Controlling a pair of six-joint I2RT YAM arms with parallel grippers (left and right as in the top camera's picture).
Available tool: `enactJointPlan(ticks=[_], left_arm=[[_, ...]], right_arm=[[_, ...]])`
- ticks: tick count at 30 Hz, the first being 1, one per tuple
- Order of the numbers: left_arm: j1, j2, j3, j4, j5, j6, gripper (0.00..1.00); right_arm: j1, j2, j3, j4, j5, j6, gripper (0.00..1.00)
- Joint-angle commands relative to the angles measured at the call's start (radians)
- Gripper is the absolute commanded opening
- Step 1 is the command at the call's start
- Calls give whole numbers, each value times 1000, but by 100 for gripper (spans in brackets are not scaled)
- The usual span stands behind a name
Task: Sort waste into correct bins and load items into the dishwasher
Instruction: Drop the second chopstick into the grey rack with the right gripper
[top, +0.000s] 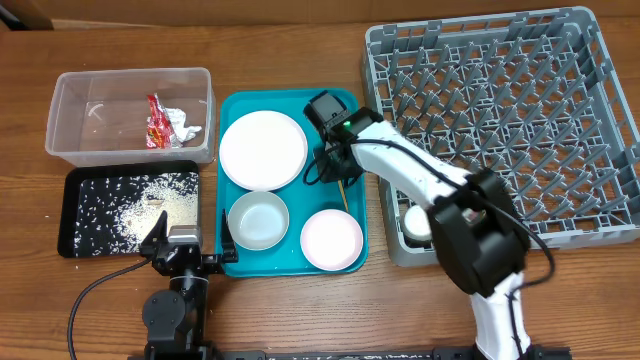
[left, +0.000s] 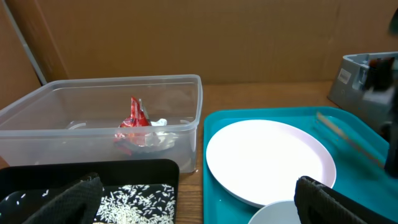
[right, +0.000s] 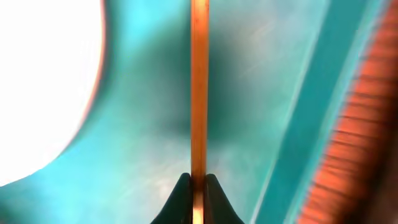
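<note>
My right gripper (top: 338, 165) is shut on a wooden chopstick (right: 199, 93) just above the teal tray (top: 230, 110), right of the white plate (top: 263, 150). In the right wrist view the fingers (right: 198, 190) pinch the stick. Two white bowls (top: 258, 220) (top: 331, 240) sit on the tray's near half. A small white cup (top: 416, 222) sits at the grey dish rack's (top: 520, 110) near-left corner. The clear tub (top: 70, 120) holds the red-and-white wrapper (top: 157, 122) and the tissue (top: 183, 125). The black tray (top: 70, 215) holds rice (top: 130, 205). My left gripper (left: 199, 205) is open and empty.
The left arm's gripper hovers over the table's near half, by the black tray (left: 62, 171) and the teal tray (left: 217, 186). The right arm (top: 430, 190) stretches over the rack's left edge. A cardboard wall rises behind the table.
</note>
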Motion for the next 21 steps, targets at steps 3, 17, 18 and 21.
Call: enactJointPlan(ticks=[3,17,18,21], left_arm=[[4,-11,-7,7,-3,16,100],[4,-11,-7,7,-3,16,100],[4,-11,-7,7,-3,16,100],[4,-11,-7,7,-3,16,100]], right_arm=[[-72,-313,39,5,35,-9,4],[-232,-277,-79,-76,41,-214,4],[-233,-268,-85,-68,47,-213,4],[-234,-256,-89,-53,73,-209,28]])
